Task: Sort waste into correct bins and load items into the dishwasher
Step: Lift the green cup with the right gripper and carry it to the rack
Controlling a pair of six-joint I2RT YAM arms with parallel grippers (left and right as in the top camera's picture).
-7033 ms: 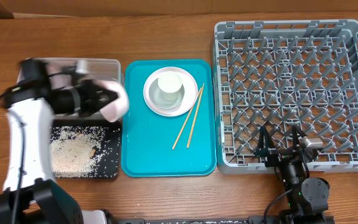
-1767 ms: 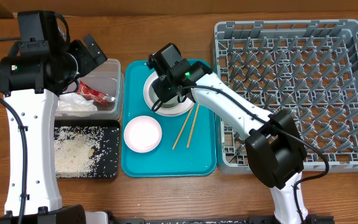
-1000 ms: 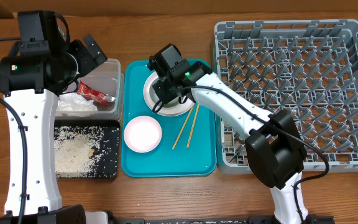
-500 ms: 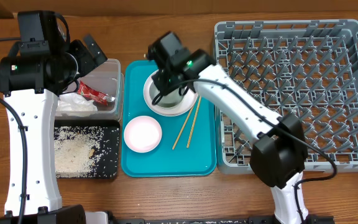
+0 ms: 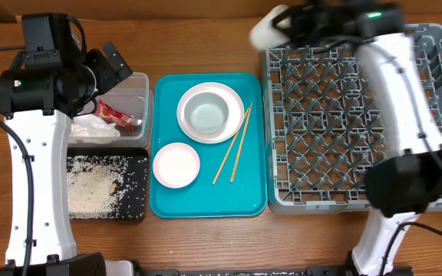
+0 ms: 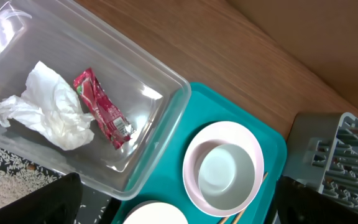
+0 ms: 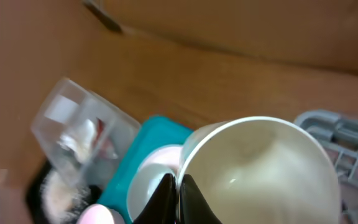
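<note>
You had a teal serving tray (image 5: 245, 192) lying flat on the wooden table (image 5: 206, 38), near the table's middle. Its raised rim and rounded corners were visible, its longer sides running from far edge to near edge. The table showed brown wood grain.

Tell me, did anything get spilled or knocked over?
Nothing stands out. The rice lies inside the black tray, the wrapper and napkin inside the clear tub, and the grey-green bowl and pink bowl sit upright on the teal tray.
</note>
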